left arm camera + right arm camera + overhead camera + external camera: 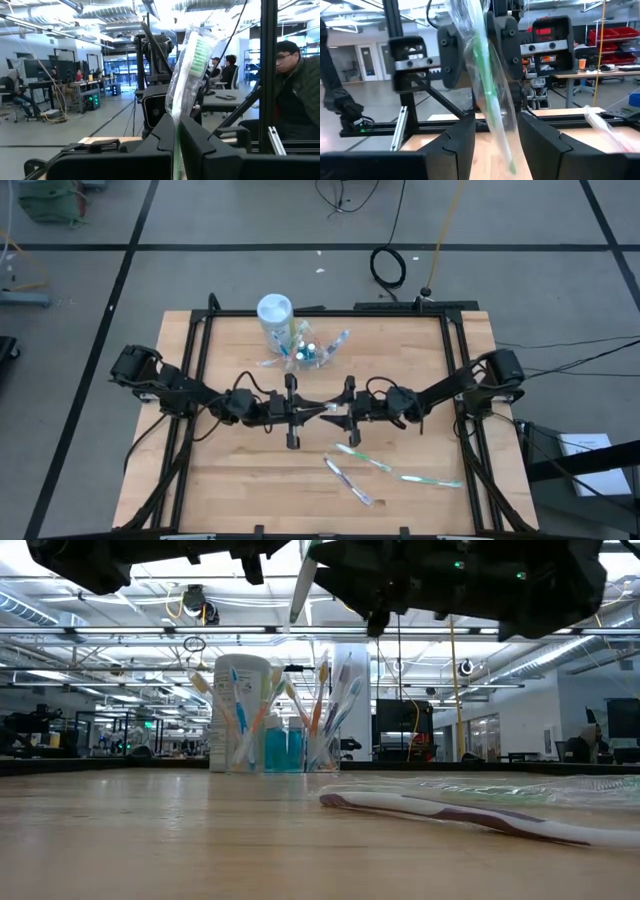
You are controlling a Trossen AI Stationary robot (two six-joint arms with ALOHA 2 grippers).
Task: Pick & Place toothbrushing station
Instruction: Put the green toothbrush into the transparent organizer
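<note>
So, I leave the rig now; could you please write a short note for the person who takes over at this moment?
The left gripper is over the table's middle, shut on a wrapped green toothbrush.
The right gripper faces it, open, with a finger on either side of that same toothbrush.
Done: the clear holder, at the far edge beside a white cup, holds brushes and blue tubes.
Left: three wrapped toothbrushes lie on the table near the front, and the held one is not yet placed.
</note>
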